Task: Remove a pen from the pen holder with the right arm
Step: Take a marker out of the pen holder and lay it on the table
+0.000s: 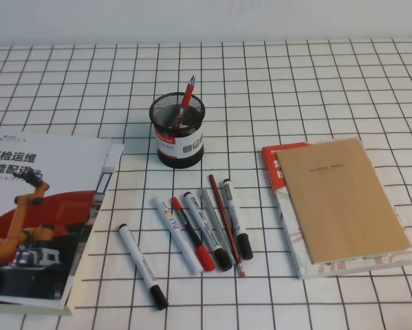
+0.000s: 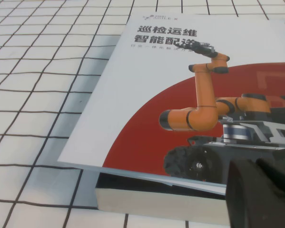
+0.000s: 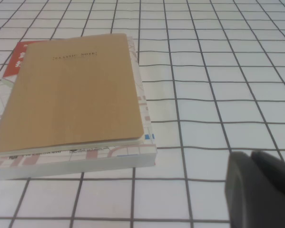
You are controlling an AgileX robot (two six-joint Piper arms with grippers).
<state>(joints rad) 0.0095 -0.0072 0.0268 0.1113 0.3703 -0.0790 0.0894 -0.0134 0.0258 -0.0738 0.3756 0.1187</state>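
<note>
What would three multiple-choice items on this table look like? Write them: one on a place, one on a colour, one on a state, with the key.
1. The black mesh pen holder stands: A. on a book; B. behind the row of loose pens; C. in a gripper.
2. The pen standing in it is: A. blue; B. red; C. green.
3. The right gripper is: A. shut and empty near the tan paper notebook; B. shut on a pen; C. open around the holder.
Key: B, the loose pens lie in front of it; B, its red barrel sticks out of the mesh; A, nothing is held. The left gripper hangs over the white robot-arm book.
</note>
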